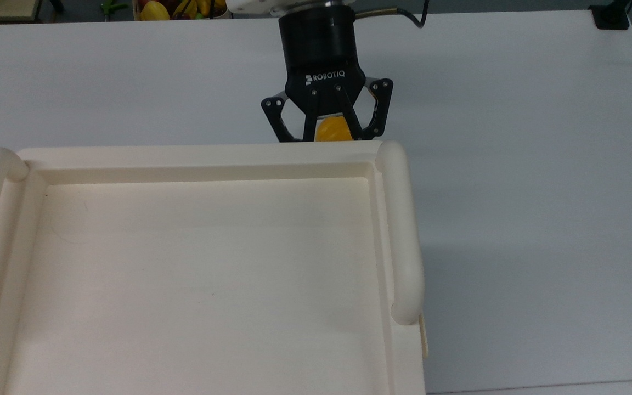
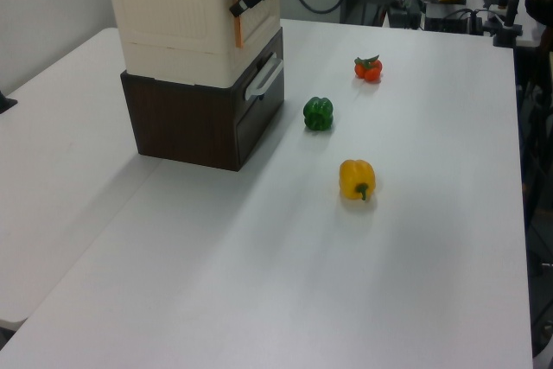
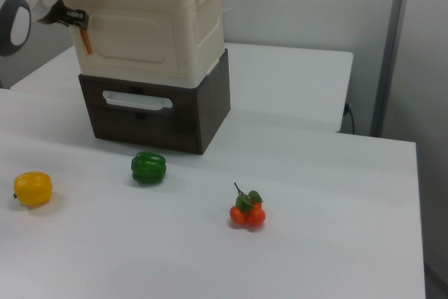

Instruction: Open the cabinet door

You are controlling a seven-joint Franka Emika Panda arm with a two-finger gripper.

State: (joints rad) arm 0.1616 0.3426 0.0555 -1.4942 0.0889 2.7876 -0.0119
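"Two fingers [image 1: 308, 129]: how far apart are they?"

"Parted. In the top view the yellow pepper [image 1: 333, 130] shows through the gap between them. Their tips drop out of sight behind the cabinet's [image 1: 206, 153] far rim, so I cannot tell whether they touch anything."

"Where is the gripper [image 2: 241, 5] against the cabinet?"

"At the upper corner of its front face. In the right view it sits at the top of the orange strip [image 3: 85, 38] that runs down the cabinet door's [image 3: 133, 45] edge on the right view's left. It looks very close to the strip, but I cannot tell if there is contact or a grip."

"And the door?"

"Flat against the cabinet's front, closed, above the dark drawer unit [image 3: 150, 113] that the cabinet stands on."

"What else is near the cabinet?"

"On the worktop [image 3: 315, 243] in front of it lie a green pepper [image 3: 148, 167], nearest to the drawer unit, the yellow pepper further out, and a cluster of tomatoes [image 3: 246, 213] off to the right view's right. All three are apart from the cabinet and from each other."
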